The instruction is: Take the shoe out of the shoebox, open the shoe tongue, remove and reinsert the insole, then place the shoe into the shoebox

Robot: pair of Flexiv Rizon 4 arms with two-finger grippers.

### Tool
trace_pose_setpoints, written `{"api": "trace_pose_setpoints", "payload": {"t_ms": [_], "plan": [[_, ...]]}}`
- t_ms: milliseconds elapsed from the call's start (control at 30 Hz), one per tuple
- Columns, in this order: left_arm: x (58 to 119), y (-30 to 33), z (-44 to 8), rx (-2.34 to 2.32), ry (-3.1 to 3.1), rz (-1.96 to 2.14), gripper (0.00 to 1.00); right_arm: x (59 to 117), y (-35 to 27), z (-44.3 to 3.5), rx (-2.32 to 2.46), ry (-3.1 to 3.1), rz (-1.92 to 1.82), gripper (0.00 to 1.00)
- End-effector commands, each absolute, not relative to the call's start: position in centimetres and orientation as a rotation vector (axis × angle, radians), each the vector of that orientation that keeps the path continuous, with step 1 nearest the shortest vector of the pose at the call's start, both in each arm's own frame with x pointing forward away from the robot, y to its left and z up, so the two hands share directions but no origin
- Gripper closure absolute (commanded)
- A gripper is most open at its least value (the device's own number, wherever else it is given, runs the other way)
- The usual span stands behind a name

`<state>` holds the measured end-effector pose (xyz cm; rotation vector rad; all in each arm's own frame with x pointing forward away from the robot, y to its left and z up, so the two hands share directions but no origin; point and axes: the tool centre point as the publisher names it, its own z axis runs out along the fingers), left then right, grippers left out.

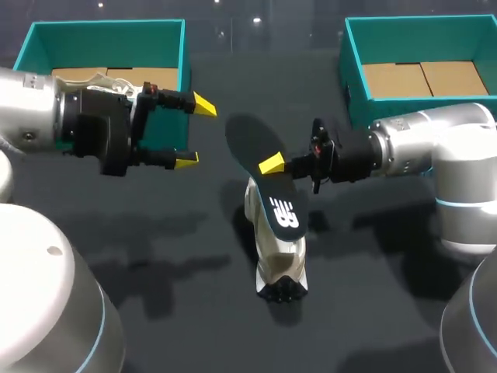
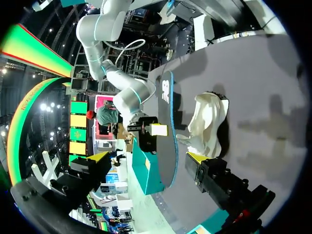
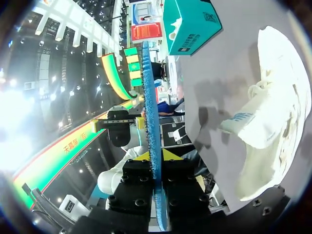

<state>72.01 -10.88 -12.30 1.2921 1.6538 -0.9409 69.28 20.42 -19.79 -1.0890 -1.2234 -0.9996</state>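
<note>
A white shoe point(image 1: 273, 249) lies on the dark table near the middle. Just above it my right gripper point(image 1: 272, 165) is shut on a dark insole point(image 1: 260, 148) with a white logo, holding it clear of the shoe. In the right wrist view the insole point(image 3: 150, 97) stands edge-on between the shut fingers of the right gripper point(image 3: 155, 156), and the shoe point(image 3: 273, 117) lies off to one side. My left gripper point(image 1: 195, 132) hangs open and empty to the left of the insole. In the left wrist view the left gripper point(image 2: 146, 158) faces the insole point(image 2: 168, 126) and the shoe point(image 2: 209, 124).
Two teal shoeboxes stand at the back: one point(image 1: 183, 70) behind my left gripper, the other point(image 1: 351, 85) behind my right arm. Each has brown cardboard inside. Bare dark table lies in front of the shoe.
</note>
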Motion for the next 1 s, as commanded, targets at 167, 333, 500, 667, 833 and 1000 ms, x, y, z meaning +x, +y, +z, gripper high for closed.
{"api": "trace_pose_setpoints", "payload": {"t_ms": [167,333,500,667,833,1000], "plan": [[74.1,-11.1,-10.7,1.538,1.844,-0.757,0.0,67.9,20.1,-21.2,-1.115,-1.195,-1.018,1.0],[74.1,-11.1,-10.7,1.538,1.844,-0.757,0.0,67.9,20.1,-21.2,-1.115,-1.195,-1.018,1.0],[74.6,-11.5,-10.1,1.582,1.899,-0.734,0.0,67.9,20.1,-21.2,-1.115,-1.195,-1.018,1.0],[75.4,-12.6,-9.2,1.69,2.048,-0.7,0.0,67.9,19.8,-21.4,-1.122,-1.203,-1.045,1.0],[76.3,-13.5,-8.5,1.775,2.252,-0.626,0.0,68.0,19.3,-21.6,-1.135,-1.246,-1.04,1.0],[76.8,-14.3,-8.1,1.784,2.383,-0.369,0.0,68.2,19.1,-21.7,-1.152,-1.287,-1.013,1.0]]}}
